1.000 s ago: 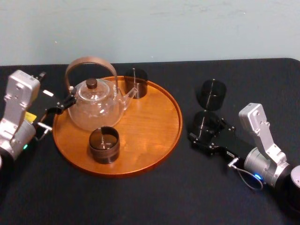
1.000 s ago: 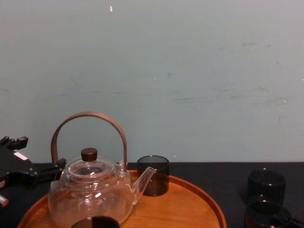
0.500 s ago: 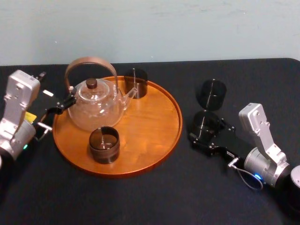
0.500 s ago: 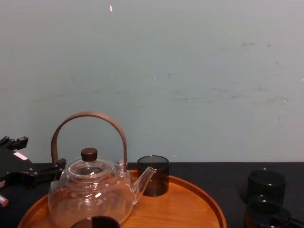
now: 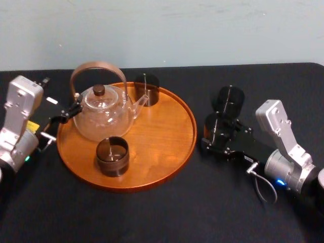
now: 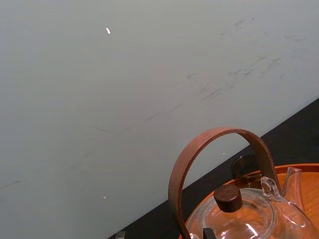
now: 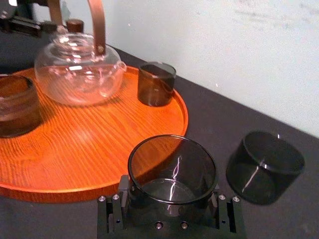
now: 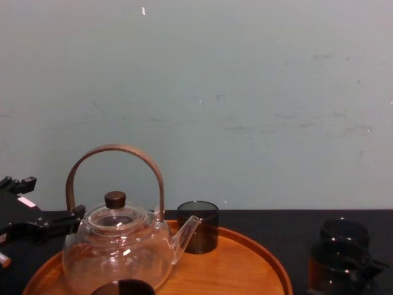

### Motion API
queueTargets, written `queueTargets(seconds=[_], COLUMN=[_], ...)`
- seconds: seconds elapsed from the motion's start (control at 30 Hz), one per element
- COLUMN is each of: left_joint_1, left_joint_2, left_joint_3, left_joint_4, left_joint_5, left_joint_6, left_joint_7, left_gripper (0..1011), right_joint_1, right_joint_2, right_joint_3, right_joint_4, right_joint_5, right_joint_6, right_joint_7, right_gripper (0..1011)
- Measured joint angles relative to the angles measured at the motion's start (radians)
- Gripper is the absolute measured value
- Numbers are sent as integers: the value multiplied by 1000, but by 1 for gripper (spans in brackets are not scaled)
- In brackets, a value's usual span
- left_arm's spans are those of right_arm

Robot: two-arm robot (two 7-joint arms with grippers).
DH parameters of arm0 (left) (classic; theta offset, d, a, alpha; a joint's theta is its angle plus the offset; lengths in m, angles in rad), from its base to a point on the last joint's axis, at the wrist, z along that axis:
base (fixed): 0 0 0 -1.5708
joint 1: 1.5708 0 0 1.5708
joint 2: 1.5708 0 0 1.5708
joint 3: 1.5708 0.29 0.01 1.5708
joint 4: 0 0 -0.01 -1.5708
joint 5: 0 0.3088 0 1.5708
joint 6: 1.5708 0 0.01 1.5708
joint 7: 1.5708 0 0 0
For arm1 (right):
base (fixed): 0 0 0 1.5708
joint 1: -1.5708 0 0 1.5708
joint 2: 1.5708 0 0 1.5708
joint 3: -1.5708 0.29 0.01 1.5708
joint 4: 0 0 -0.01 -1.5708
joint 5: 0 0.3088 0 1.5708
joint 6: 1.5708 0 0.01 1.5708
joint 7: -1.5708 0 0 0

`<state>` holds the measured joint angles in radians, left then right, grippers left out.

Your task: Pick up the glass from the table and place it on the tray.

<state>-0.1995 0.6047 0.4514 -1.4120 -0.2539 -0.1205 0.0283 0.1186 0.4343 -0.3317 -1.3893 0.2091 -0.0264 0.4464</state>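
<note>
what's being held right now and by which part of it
Right gripper holds the dark glass by its lower wall, fingers on opposite sides. Left gripper beside the teapot: empty.

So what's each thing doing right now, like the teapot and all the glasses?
teapot: upright on the tray, lid on.
tray: flat on the table, carrying the teapot and two glasses.
glass by the spout: upright on the tray, empty.
front glass: upright on the tray.
held glass: upright, gripped by the right tool, beside the tray.
far glass: upright on the table, untouched.
left tool: parked at the tray's left edge.
</note>
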Motion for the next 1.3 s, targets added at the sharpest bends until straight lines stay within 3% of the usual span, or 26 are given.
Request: queueTargets(seconds=[0.33, 0.53, 1.3], left_joint_1=[0, 0, 0], left_joint_2=[0, 0, 0], left_joint_3=[0, 0, 0], left_joint_4=[0, 0, 0], left_joint_5=[0, 0, 0], left_joint_6=[0, 0, 0], left_joint_7=[0, 0, 0], left_gripper=[1010, 1010, 1010], right_joint_1=[2, 17, 111], right_joint_2=[21, 18, -64], right_joint_3=[-15, -35, -138], right_joint_4=[-86, -104, -41], right_joint_5=[-12, -19, -39], right_joint_6=[42, 52, 48], right_joint_7=[3, 7, 32], right_gripper=[917, 916, 916])
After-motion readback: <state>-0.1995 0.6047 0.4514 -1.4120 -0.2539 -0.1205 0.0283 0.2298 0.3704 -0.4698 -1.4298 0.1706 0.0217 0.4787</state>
